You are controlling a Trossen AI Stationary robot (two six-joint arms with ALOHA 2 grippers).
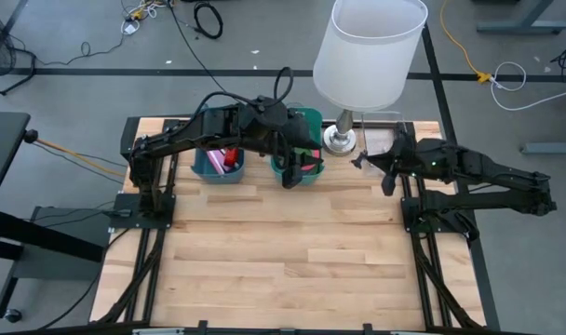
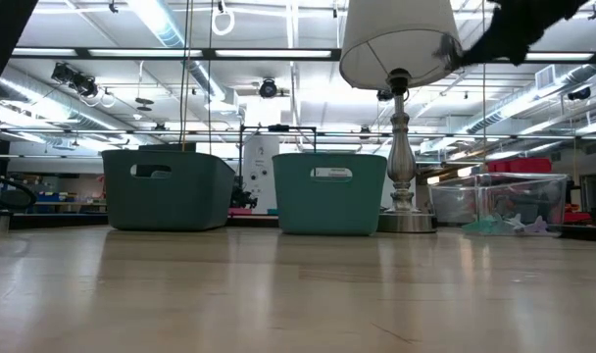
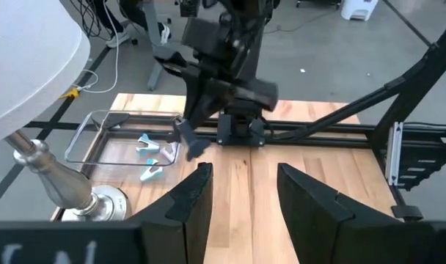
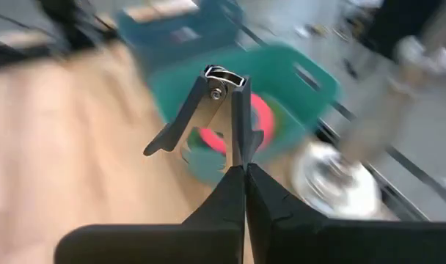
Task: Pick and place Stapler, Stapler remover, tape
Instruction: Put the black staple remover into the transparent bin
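We held the staple remover [image 4: 212, 110] clamped between our right claw's [image 4: 241, 165] closed tips, its long axis running straight out from them. Ahead and below lay the teal bin [image 4: 282, 95], with pink tape [image 4: 256, 128] inside; our right arm was off to its right side. Our left claw [image 3: 241, 194] hung apart, empty, above that bin.

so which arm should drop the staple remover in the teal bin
Right. Its gripper is shut on the staple remover, raised and facing the teal bin. The left gripper hangs open, holding nothing, over that bin.
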